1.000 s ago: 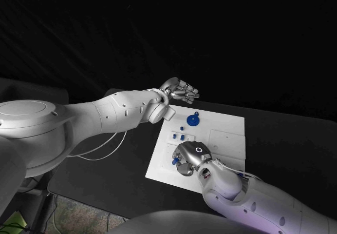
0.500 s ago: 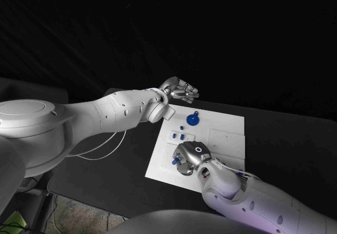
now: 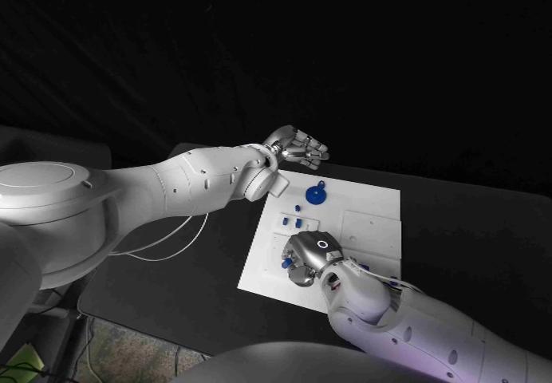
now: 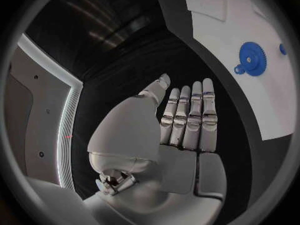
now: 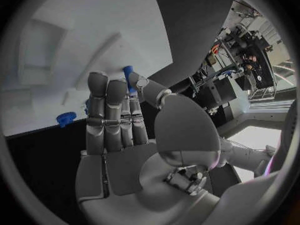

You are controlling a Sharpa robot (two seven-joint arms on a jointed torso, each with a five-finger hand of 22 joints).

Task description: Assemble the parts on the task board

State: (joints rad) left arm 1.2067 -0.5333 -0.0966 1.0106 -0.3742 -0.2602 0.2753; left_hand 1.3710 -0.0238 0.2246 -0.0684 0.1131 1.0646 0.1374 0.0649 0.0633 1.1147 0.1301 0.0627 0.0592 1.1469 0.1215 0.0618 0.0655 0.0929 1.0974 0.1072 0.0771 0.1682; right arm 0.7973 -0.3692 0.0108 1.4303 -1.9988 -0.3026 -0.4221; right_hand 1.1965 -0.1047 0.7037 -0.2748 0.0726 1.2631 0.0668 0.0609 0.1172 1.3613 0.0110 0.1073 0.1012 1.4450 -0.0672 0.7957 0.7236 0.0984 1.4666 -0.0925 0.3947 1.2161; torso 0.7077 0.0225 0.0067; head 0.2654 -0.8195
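Black table [image 3: 460, 215] — blue part [image 5: 128, 77] touching right hand [image 5: 115, 120] fingertips [image 5: 136, 82].

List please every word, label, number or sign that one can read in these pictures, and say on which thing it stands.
No readable text in any view.
Task board: plain white, only faint outlines, no lettering.
Blue gear: no marking.
Right hand: a small ring mark on its back, not a letter or number that can be read.
Left hand: no label visible.
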